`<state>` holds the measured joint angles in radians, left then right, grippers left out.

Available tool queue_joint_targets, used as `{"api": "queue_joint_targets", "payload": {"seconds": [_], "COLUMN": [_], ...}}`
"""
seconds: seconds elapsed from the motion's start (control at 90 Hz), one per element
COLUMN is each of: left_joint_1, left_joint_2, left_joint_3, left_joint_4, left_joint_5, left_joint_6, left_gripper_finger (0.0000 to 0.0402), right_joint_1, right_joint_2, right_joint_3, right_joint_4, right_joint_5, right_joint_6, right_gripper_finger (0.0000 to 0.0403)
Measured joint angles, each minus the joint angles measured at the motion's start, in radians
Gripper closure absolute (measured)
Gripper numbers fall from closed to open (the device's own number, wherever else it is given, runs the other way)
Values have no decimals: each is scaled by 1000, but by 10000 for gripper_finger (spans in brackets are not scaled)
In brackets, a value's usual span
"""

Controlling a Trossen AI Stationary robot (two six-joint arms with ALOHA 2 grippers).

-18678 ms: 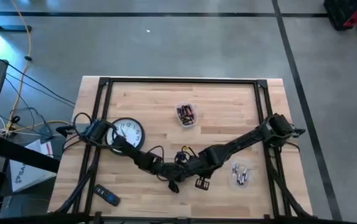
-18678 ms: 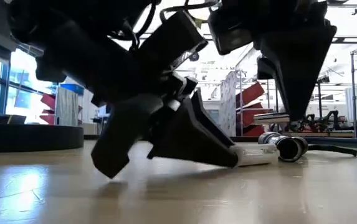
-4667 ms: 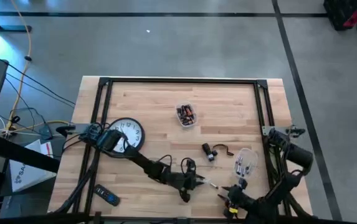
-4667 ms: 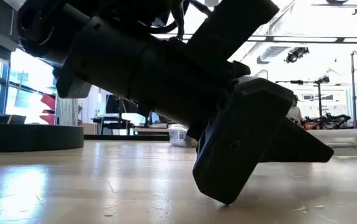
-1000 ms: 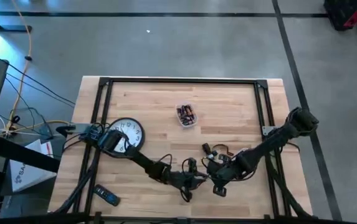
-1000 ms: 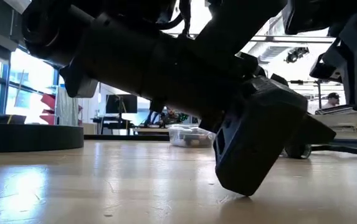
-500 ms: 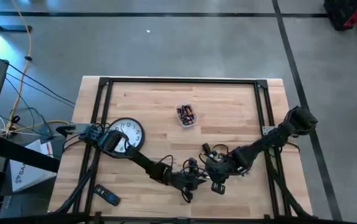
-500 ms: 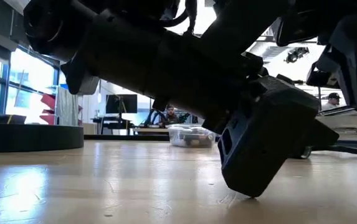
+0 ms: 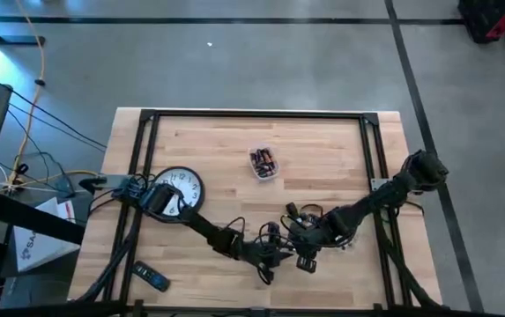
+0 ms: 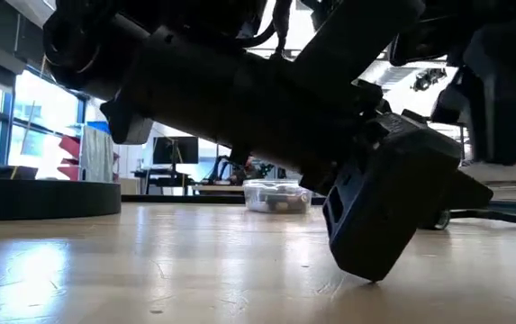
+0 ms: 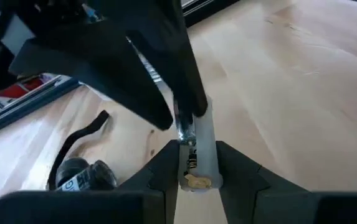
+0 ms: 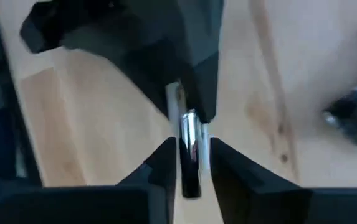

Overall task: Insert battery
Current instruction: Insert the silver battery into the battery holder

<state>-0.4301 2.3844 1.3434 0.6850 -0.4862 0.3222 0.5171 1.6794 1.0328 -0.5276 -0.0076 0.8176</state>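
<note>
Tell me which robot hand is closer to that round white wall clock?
The left hand. The round white wall clock lies near the table's left edge; the right hand works beside it, slightly farther.

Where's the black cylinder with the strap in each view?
High: black cylinder just right of table centre, against the right arm.
Low: on the table at far right, behind the arms.
Left wrist: lying on the wood, off to one side.
Right wrist: blurred, at the frame edge.
Landmark: left gripper holding the tube, close by.

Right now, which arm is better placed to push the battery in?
The right. Its gripper is shut on the battery, right at the holder that the left gripper clamps steady.
</note>
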Motion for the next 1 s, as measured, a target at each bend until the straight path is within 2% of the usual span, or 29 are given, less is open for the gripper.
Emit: {"api": "queue_joint_targets", "payload": {"seconds": [0.133, 0.389, 0.511, 0.644, 0.756, 0.878, 1.0], "left_joint_1": [1, 2, 4, 4, 4, 3, -2], "left_joint_2": [0, 0, 0, 0, 0, 0, 0], "left_joint_3": [0, 0, 0, 0, 0, 0, 0], "left_joint_4": [0, 0, -4, -5, -4, -1, 9], "left_joint_5": [-1, 2, 4, 6, 6, 5, 2], "left_joint_6": [0, -3, -6, -7, -7, -4, 13], "left_gripper_finger": [330, 330, 330, 330, 330, 330, 330], "right_joint_1": [0, 10, 29, 66, 107, 136, 145], "right_joint_2": [-1, -3, -4, -5, -6, -6, -6], "right_joint_3": [0, 1, 73, 173, 200, 165, 125], "right_joint_4": [-7, -16, -122, -318, -365, -347, -305], "right_joint_5": [0, 1, 43, 129, 163, 158, 156], "right_joint_6": [-11, -6, -14, -8, -6, 22, 47], "right_gripper_finger": [307, 304, 304, 304, 304, 318, 348]}}
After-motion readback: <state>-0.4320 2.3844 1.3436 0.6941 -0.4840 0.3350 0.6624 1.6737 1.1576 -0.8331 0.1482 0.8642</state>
